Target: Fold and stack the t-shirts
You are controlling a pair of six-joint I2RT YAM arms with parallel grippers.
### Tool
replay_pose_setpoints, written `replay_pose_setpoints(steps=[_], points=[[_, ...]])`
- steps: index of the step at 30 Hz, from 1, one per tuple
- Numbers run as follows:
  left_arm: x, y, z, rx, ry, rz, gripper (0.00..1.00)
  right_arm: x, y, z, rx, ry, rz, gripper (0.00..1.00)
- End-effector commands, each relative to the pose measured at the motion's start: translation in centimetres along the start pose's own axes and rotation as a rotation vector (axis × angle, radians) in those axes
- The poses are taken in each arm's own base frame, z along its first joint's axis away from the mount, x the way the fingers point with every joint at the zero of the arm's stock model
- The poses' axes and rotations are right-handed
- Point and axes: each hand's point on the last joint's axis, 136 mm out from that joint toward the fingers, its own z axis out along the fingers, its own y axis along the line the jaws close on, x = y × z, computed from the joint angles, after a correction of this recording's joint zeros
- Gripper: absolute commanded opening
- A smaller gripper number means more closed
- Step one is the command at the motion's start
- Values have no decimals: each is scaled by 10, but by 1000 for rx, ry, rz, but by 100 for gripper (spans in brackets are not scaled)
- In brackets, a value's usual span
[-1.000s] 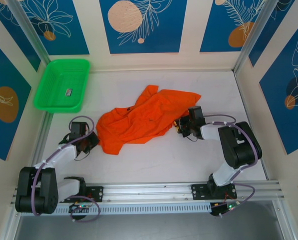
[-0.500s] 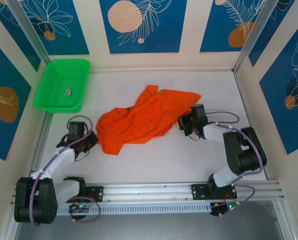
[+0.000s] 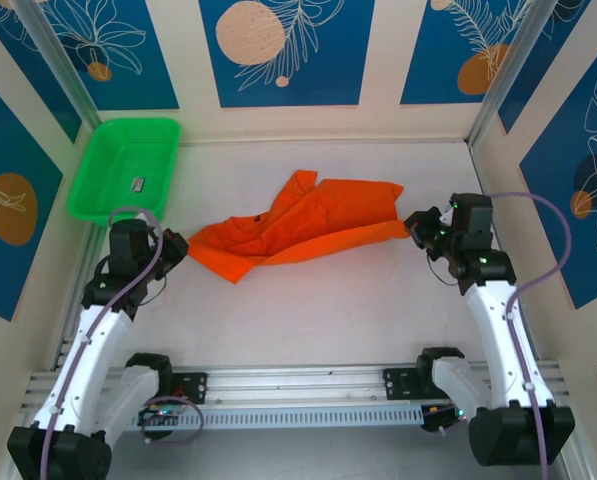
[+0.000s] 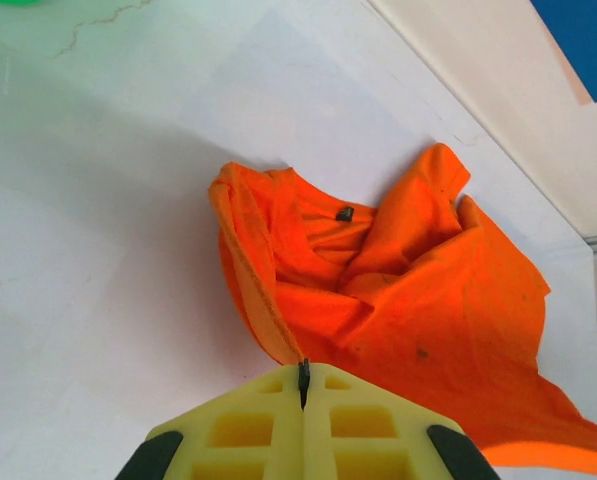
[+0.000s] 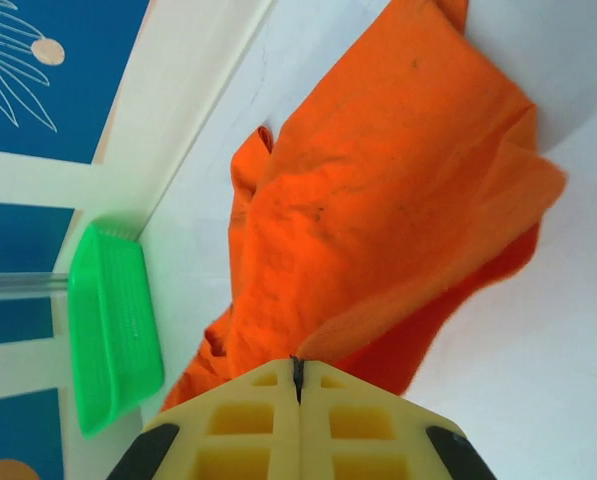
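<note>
The t-shirt hangs stretched over the middle of the table. The left gripper pinches one end and the right gripper the other, jaws squeezed tight on cloth.

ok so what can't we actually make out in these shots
Small thing in the tray: too tiny in the top view to identify.
Label on the t-shirt: too small to read in the left wrist view.
How much cloth the left hand and right hand pinch: their own yellow fingers cover it in the wrist views.
T-shirt's lower corner: cut off by the left wrist view's right edge.
</note>
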Motion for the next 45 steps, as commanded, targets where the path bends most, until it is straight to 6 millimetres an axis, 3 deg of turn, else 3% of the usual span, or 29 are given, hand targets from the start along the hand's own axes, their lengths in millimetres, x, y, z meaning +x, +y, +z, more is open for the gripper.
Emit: replay_pose_setpoints(steps=[1,7,15,18,22,27,30,33,36,37,39,40,41,43,45], points=[[13,-6,-12,12,70,-5,0,35,-26,-26,78,132,-69,0],[23,-5,-18,-5,145,57,0,47,-42,-52,72,105,-60,0],[54,2,-6,30,268,21,0,65,-68,-40,67,128,-3,0],[55,1,6,35,294,-2,0,57,-73,-29,67,102,24,0],[37,-18,29,51,310,-35,0,25,-67,-8,35,12,84,0],[-11,-56,67,52,289,-46,0,-21,-41,27,-21,-9,164,0],[-46,-79,102,43,283,-70,0,-57,-23,59,-29,5,195,0],[-88,-105,141,31,244,-110,0,-101,8,95,-87,9,193,0],[-136,-155,183,101,250,-124,0,-149,47,132,-165,22,225,0],[-161,-183,187,153,224,-119,0,-166,68,139,-206,26,221,0],[-210,-232,189,322,122,-128,0,-191,105,151,-258,32,209,0],[-242,-260,174,489,30,-166,0,-204,131,148,-289,17,171,0],[-269,-276,166,619,-15,-229,0,-215,153,143,-299,-16,129,0],[-301,-284,146,703,-111,-225,0,-233,199,125,-359,-61,54,0],[-312,-291,107,668,-222,-78,0,-247,233,102,-422,-103,6,0]])
